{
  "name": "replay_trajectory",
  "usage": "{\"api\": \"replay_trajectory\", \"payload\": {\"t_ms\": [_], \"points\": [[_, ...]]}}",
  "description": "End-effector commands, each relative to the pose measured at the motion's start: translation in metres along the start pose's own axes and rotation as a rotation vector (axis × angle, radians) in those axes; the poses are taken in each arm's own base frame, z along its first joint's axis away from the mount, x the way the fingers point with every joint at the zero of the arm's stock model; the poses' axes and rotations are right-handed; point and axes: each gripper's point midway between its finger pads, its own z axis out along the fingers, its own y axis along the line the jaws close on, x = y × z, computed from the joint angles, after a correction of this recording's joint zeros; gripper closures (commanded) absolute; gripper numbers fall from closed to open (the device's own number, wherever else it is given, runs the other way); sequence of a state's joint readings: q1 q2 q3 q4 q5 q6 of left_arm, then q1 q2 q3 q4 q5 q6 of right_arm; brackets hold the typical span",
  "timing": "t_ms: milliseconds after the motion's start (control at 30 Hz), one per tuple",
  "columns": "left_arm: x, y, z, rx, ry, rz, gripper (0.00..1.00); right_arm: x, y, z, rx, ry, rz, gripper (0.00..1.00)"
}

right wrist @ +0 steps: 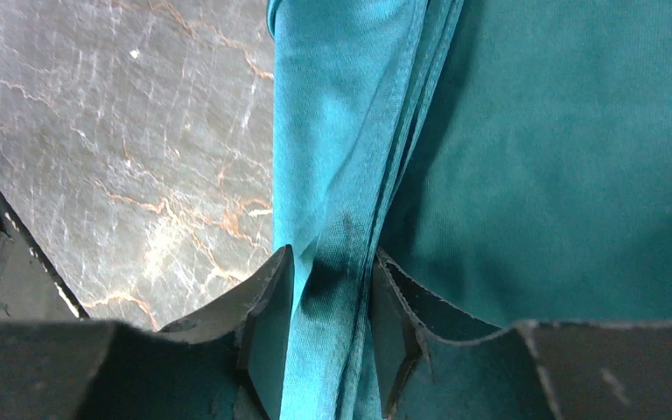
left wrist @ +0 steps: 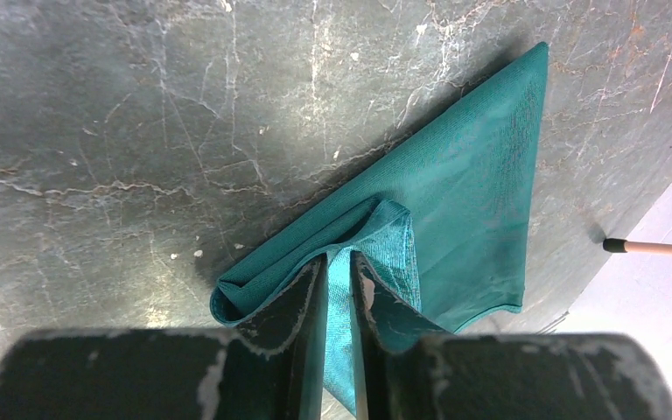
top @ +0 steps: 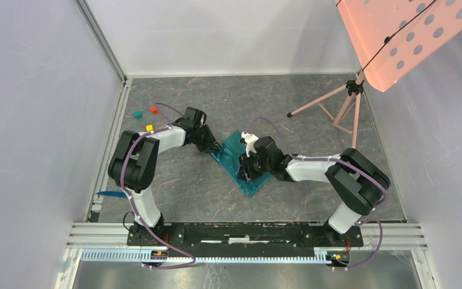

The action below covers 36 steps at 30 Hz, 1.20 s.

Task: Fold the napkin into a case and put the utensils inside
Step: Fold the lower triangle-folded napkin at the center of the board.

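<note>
The napkin (top: 231,150) lies on the gray table (top: 186,186), folded into a long shape with a pointy end. Both pincers are down on it, one at each end.

The left pincer (left wrist: 339,267) is closed on the napkin. A thin strip of the green cloth is pinched tight between its two fingers. Just in front of its tips the cloth bunches up into a small puffy fold. Past that fold, ahead and to the right of this pincer, the rest of the napkin spreads flat and ends in a sharp corner.

The right pincer (right wrist: 332,280) has its fingers a little apart. A thick fold of the napkin runs between them and straight on ahead. I cannot tell if the fingers squeeze the fold or just sit beside it. To the right of this pincer is more flat green cloth. To its left is bare table.

The blue utensil (top: 111,194) lies well apart from both pincers, back near the left arm's base at the table edge. A red cube (top: 154,109), a yellow cube (top: 149,127) and a teal cube (top: 138,114) sit near the left pincer, on the far side from the napkin.
</note>
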<state>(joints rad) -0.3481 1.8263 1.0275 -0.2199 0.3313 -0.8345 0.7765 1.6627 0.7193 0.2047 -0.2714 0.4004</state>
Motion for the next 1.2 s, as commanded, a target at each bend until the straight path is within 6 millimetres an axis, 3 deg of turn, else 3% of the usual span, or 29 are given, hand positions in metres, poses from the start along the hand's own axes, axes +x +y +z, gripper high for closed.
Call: {"api": "replay_trajectory", "payload": {"t_ms": [0,100,333,500,633,800,867,1000,1167], "points": [[-0.007,0.003,0.004,-0.009,-0.026,-0.023,0.79,0.008,-0.002,-0.017,0.021,0.032,-0.028,0.56],[-0.008,0.004,0.005,-0.015,-0.025,-0.021,0.79,0.01,-0.007,-0.024,0.049,0.031,-0.049,0.56],[-0.008,0.004,0.006,-0.015,-0.022,-0.018,0.8,0.014,-0.032,-0.035,0.185,0.033,-0.108,0.81],[-0.007,0.004,0.008,-0.014,-0.015,-0.017,0.8,0.009,-0.042,-0.038,0.242,0.023,-0.134,0.86],[-0.009,0.001,0.005,-0.01,-0.017,-0.01,0.8,0.013,-0.037,-0.036,0.212,0.044,-0.136,0.7],[-0.01,-0.001,0.003,-0.011,-0.017,0.0,0.8,-0.015,-0.035,-0.054,0.269,0.006,-0.202,0.6],[-0.01,0.0,0.004,-0.013,-0.015,0.0,0.8,-0.017,-0.033,-0.06,0.271,0.017,-0.22,0.55],[-0.01,0.0,0.006,-0.011,-0.008,0.0,0.8,0.004,-0.025,-0.064,0.213,0.048,-0.22,0.45],[-0.009,0.0,0.008,-0.009,-0.002,0.0,0.81,0.029,-0.033,-0.064,0.218,0.094,-0.246,0.44]]}}
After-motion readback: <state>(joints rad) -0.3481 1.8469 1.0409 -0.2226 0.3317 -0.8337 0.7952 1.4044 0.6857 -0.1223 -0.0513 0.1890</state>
